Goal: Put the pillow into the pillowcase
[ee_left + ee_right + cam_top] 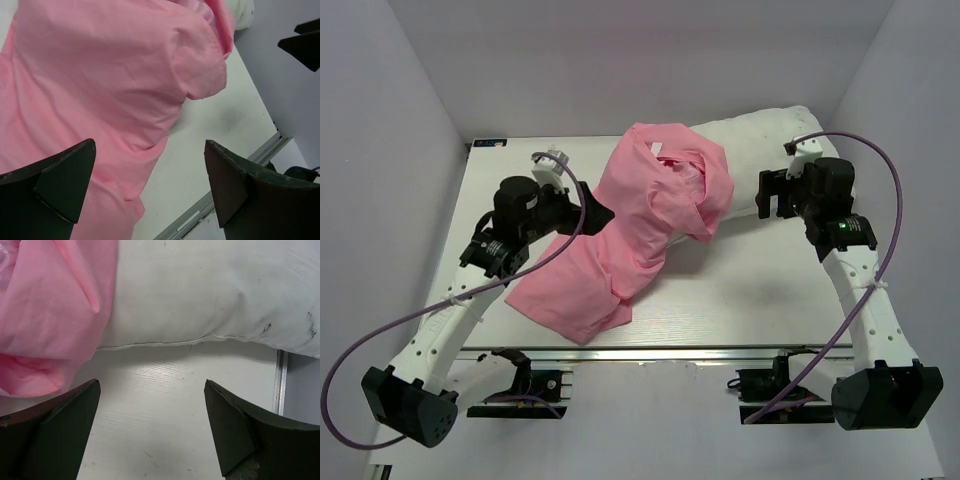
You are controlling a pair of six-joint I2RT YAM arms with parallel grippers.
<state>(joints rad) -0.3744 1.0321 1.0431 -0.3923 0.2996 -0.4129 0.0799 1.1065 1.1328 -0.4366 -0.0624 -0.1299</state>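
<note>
Large white plump rectangular pillow lies along the back of the white table, upper right of the top view. Piped seam along its near edge, with a few dark scuffs at the right of the right wrist view.

Pink shiny fabric pillowcase is crumpled. Its upper part is bunched over the pillow's left end and the rest trails down toward the lower left of the table. Can't tell whether that end of the pillow is inside the sack or just under it. The pillow's right portion is bare.

Left gripper sits mid-left in the top view, elbow bent, pointing right at the pillowcase's left edge. Jaws wide, nothing clamped. In the left wrist view one fingertip overlaps the pink fabric and the other is over bare table. Can't tell if it's touching.

Right gripper sits right of centre in the top view, aimed at the pillow's near seam and near the pink bunch. Jaws wide and empty, with only bare table between the fingers and the pillow just beyond them.

Purple cables loop off both arms. Grey walls enclose the table on the left, back and right. The pink bunch hides the pillow's left end from every view.
</note>
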